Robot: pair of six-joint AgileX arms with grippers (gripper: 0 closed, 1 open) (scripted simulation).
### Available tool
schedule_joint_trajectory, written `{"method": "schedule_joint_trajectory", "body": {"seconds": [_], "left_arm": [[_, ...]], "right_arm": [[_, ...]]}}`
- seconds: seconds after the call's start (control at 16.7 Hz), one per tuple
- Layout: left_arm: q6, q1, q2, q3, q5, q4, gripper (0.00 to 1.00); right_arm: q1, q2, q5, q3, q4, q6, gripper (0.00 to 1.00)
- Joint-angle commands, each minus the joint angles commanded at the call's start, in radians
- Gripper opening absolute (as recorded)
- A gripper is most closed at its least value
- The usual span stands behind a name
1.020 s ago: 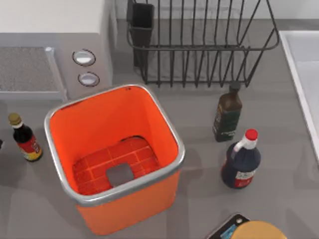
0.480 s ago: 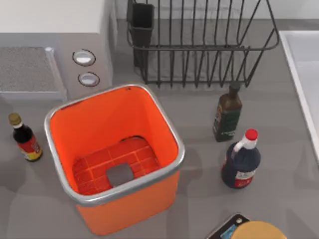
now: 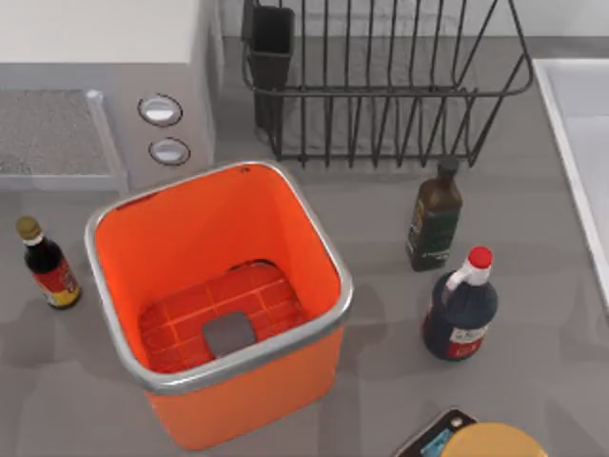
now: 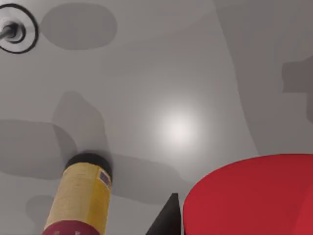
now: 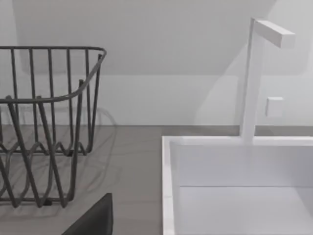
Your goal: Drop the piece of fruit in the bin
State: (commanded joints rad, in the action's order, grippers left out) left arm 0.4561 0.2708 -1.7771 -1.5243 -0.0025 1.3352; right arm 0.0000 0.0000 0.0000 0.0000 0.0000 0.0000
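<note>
One orange bin [image 3: 217, 295] is sitting open at the top view's centre; the red fruit [image 4: 249, 196] is showing beside the left hand's finger, grip unclear.

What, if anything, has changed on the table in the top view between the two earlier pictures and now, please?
Nothing has visibly changed. The bin stands in the same spot with no fruit inside, and the wire rack, the three bottles around it and the microwave lie as before.
</note>
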Motion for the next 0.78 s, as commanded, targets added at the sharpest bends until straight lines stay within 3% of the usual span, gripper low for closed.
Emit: {"method": "schedule_joint_trajectory", "body": {"seconds": [0.48, 0.78], "left_arm": [[-0.010, -0.007, 0.003, -0.022, 0.004, 0.015, 0.00], [-0.214, -0.092, 0.050, -0.007, 0.098, 0.014, 0.00]], "right_arm": [[0.000, 0.000, 0.000, 0.000, 0.000, 0.000, 1.00], [0.000, 0.000, 0.000, 0.000, 0.000, 0.000, 1.00]]}}
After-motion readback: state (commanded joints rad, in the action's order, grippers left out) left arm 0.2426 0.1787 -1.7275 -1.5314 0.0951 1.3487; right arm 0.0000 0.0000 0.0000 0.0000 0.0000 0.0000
